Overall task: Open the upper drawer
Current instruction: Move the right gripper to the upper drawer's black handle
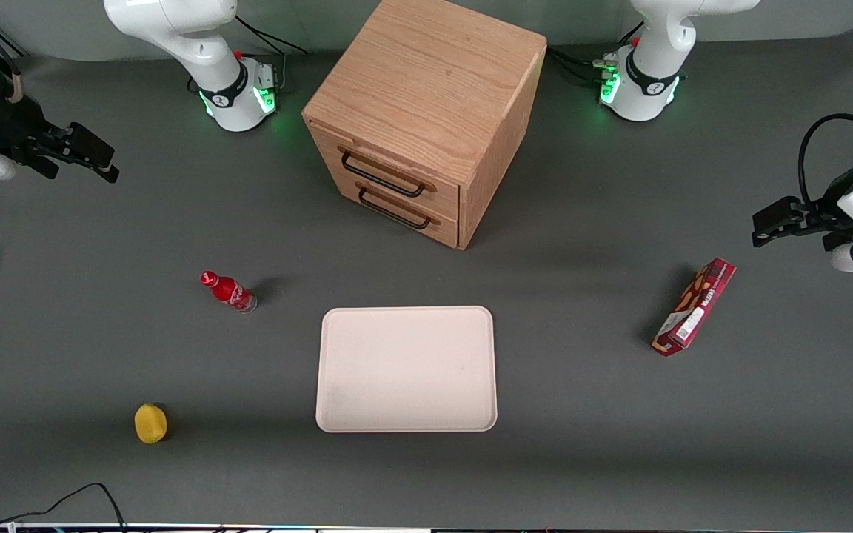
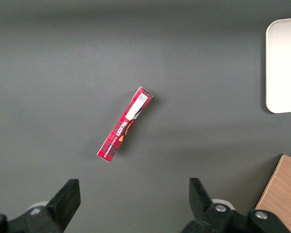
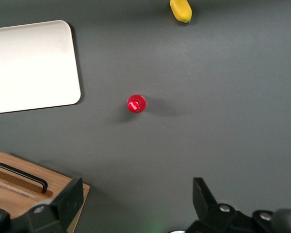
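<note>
- The tool [image 1: 82, 152] is held spread and empty above the desk [image 1: 582, 444] edge at the working arm's end.
- The upper drawer [image 1: 389, 174] is seen shut in the cabinet [image 1: 426, 96], well apart from the tool.

Upper drawer [image 1: 389, 172] shut in the cabinet [image 1: 426, 96]; tool [image 1: 82, 155] high at working arm's end.

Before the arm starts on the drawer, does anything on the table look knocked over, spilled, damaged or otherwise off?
Nothing stands out. Both drawers look shut, the upper drawer included. The red bottle stands upright, the tray lies flat, and the red box and yellow object rest apart. The gripper hangs open at the working arm's end.
</note>
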`<state>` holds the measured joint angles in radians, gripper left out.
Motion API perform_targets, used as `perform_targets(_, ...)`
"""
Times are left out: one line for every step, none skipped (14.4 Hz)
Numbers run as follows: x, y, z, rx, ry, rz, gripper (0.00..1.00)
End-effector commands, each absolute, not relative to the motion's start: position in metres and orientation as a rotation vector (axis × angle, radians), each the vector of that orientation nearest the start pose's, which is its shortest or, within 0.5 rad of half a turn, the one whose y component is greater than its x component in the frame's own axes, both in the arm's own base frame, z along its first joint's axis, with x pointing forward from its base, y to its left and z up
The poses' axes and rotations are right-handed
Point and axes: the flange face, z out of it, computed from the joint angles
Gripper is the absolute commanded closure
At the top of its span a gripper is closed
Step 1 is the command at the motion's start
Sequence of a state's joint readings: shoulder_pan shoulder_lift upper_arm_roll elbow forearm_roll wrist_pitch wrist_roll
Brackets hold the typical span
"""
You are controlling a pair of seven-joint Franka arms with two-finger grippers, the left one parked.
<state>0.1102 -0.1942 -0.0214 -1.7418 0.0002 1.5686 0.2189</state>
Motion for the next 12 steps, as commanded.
perform_targets(0.487, 0.040, 0.649, -3.126, 0.208, 0.026, 0.00)
perform_targets(0.488, 0.040, 0.652, -3.125, 0.212, 0.031, 0.00)
perform_targets(0.491, 0.041, 0.654, -3.123, 0.210, 0.025, 0.00)
perform_targets(0.492, 0.041, 0.658, -3.116, 0.208, 0.017, 0.00)
perform_targets(0.491, 0.038, 0.657, -3.115, 0.208, 0.033, 0.00)
perform_targets(0.489, 0.035, 0.658, -3.117, 0.201, 0.047, 0.00)
perform_targets(0.488, 0.039, 0.658, -3.119, 0.186, 0.054, 0.00)
perform_targets(0.487, 0.046, 0.663, -3.120, 0.158, 0.043, 0.00)
perform_targets(0.483, 0.081, 0.671, -3.129, 0.018, 0.016, 0.00)
perform_targets(0.476, 0.104, 0.676, -3.135, -0.071, 0.022, 0.00)
perform_targets(0.469, 0.125, 0.675, -3.130, -0.114, 0.053, 0.00)
perform_targets(0.463, 0.147, 0.676, -3.118, -0.171, 0.056, 0.00)
